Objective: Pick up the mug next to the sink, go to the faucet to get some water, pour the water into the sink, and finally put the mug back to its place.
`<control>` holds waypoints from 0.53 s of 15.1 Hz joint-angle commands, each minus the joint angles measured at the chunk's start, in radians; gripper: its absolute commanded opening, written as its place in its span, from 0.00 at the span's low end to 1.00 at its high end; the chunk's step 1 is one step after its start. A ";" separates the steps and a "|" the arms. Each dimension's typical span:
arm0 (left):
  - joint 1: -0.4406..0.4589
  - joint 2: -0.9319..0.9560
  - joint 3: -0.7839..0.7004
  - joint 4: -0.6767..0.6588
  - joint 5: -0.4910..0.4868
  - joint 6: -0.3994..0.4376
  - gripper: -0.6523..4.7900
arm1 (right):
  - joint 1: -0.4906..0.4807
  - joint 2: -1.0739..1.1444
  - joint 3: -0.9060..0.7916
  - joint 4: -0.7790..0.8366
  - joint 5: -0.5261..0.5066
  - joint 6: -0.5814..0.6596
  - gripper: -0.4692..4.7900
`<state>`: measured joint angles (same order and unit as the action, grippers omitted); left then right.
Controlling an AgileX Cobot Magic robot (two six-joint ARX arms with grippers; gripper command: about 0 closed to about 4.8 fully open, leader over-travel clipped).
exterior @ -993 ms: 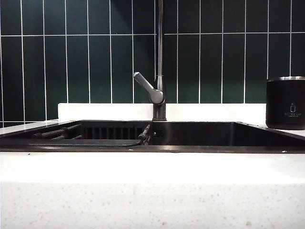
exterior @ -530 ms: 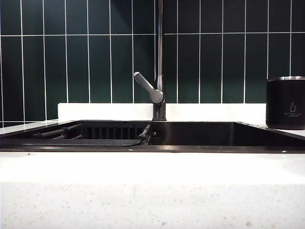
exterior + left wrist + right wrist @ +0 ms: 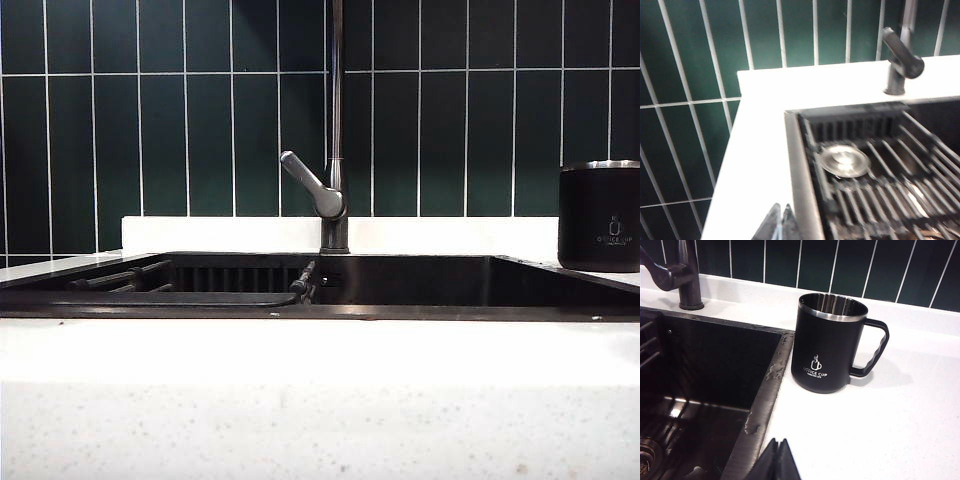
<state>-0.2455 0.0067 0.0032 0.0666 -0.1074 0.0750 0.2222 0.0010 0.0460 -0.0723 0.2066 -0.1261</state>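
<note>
1. You're sitting at the job's end: the mug point(image 3: 827, 342) is standing upright on the bench point(image 3: 865, 430) just beside the sink point(image 3: 762, 390) rim, handle facing away from the basin, already used and set back down.
2. Right claw point(image 3: 776, 460) is hanging clenched and empty, short of the mug.
3. Left claw point(image 3: 780, 225) is clenched too, hovering by the sink's far corner, well apart from the faucet point(image 3: 900, 55).
4. Next: you're needing to just keep the claws shut and leave the mug be.

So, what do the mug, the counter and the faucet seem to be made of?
Mug: matte black outside, likely coated steel; its bare rim and inside shine silver.
Counter: white with fine specks, probably stone or a composite; smooth, slightly glossy.
Faucet: dark metal pipe with a soft sheen; its lever looks brushed grey.
</note>
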 commanded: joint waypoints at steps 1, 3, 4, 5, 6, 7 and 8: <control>0.000 0.000 0.004 0.034 -0.074 0.037 0.11 | 0.000 -0.003 0.003 0.021 0.106 -0.012 0.08; 0.001 0.000 0.006 0.034 -0.074 0.047 0.11 | 0.000 -0.003 0.004 0.017 0.117 -0.039 0.08; 0.002 0.000 0.006 0.046 -0.075 0.049 0.11 | 0.000 -0.003 0.007 0.018 0.147 -0.047 0.08; 0.002 0.000 0.007 0.053 -0.084 0.048 0.11 | 0.000 -0.003 0.014 0.024 0.158 -0.047 0.08; 0.001 0.000 0.008 0.055 -0.093 0.048 0.11 | 0.000 -0.003 0.021 0.025 0.158 -0.047 0.08; 0.001 0.000 0.008 0.050 -0.121 0.048 0.11 | 0.000 -0.003 0.027 0.024 0.158 -0.046 0.08; 0.001 0.000 0.008 0.036 -0.142 0.047 0.11 | 0.000 -0.003 0.027 0.027 0.162 -0.029 0.08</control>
<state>-0.2451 0.0067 0.0051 0.1017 -0.2214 0.1192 0.2222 0.0010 0.0704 -0.0586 0.3599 -0.1707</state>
